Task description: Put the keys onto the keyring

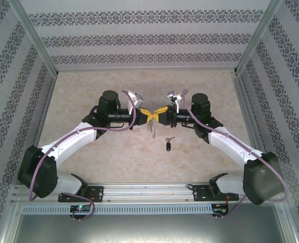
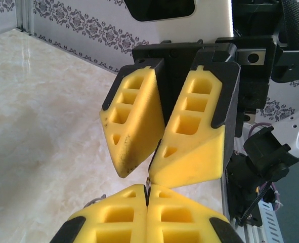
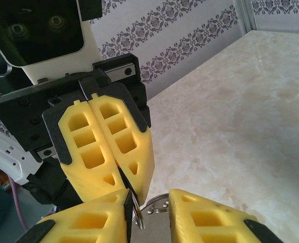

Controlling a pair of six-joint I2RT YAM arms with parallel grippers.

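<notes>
My left gripper (image 1: 148, 115) and right gripper (image 1: 158, 112) meet tip to tip above the table's middle. The left gripper (image 2: 148, 195) is shut on a thin metal ring of the keyring (image 2: 147, 183); the grey loop (image 1: 151, 129) hangs under it. In the right wrist view the ring (image 3: 139, 215) and small chain links (image 3: 159, 205) sit between my right gripper's (image 3: 150, 202) parted fingers. The ring lies against the left finger (image 3: 93, 220). The key (image 1: 168, 145), all silver with a black tag attached, lies on the table below the grippers, held by nothing.
The marble-patterned table (image 1: 88, 91) is walled by patterned panels on three sides, with metal posts (image 1: 35, 38) at the corners. Both arm bases sit on the rail (image 1: 149, 192) at the near edge.
</notes>
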